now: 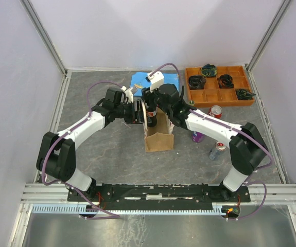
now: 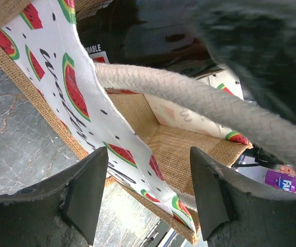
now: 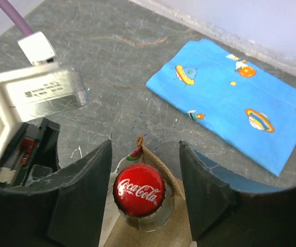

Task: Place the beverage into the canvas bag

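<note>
The right gripper (image 3: 145,198) is open over a cola bottle (image 3: 139,191) in the canvas bag (image 1: 158,138); the left gripper (image 2: 148,188), jaws parted, straddles the bag's side.

The small tan upright canvas bag (image 1: 159,139) is standing mid-table, with the dark cola bottle with a red cap (image 3: 138,191) sitting in its far end. The blue patterned cloth (image 1: 156,80) is lying behind it. The orange compartment tray (image 1: 219,87) is resting far right; a red can (image 1: 215,111) is standing near it
</note>
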Controlling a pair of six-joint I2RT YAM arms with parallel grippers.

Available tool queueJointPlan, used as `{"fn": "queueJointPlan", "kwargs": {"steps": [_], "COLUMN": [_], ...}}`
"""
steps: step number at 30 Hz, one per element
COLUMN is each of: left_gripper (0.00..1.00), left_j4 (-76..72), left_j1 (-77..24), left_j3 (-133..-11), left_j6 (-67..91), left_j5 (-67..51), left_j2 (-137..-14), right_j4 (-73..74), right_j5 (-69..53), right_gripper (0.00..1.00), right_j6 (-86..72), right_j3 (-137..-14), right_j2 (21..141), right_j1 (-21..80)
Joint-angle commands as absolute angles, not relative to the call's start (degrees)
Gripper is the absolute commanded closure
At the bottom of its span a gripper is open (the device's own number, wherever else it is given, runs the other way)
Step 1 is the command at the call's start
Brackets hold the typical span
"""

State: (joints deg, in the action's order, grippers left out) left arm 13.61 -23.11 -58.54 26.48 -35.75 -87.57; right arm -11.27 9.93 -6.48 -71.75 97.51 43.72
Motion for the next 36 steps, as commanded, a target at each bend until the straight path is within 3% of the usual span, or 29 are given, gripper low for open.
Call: {"fn": "queueJointPlan", "kwargs": {"steps": [1, 10, 21, 27, 36], "left_gripper": [0.28, 0.28, 0.27, 0.27, 0.27], "left_j4": [12.92, 13.09, 15.0, 13.55, 13.62], "left_j1": [-23.1, -23.05, -22.43, -22.3, -22.22], "left_j3": [-58.68, -58.1, -56.92, -54.66, -54.32], "left_j6": [23.86, 23.57, 20.75, 21.44, 20.94], "left_j5": [-37.27, -36.79, -34.23, -34.11, -34.05], "left_j2": [-85.12, -83.58, -79.37, -78.49, -78.56], "right_j4": [-13.75, -9.28, 21.19, -3.66, -12.23], "right_j5": [9.46, 15.94, 24.95, 27.35, 31.73], "right_gripper": [0.35, 0.31, 0.29, 0.18, 0.18], "right_j6": [-5.5, -4.34, -8.47, -1.52, -5.97], "right_j3": [-74.17, -77.58, -100.52, -73.15, -59.06], "right_j2": [93.13, 91.45, 93.95, 83.18, 80.43], "right_j1": [43.77, 43.7, 34.35, 32.98, 32.41]}}
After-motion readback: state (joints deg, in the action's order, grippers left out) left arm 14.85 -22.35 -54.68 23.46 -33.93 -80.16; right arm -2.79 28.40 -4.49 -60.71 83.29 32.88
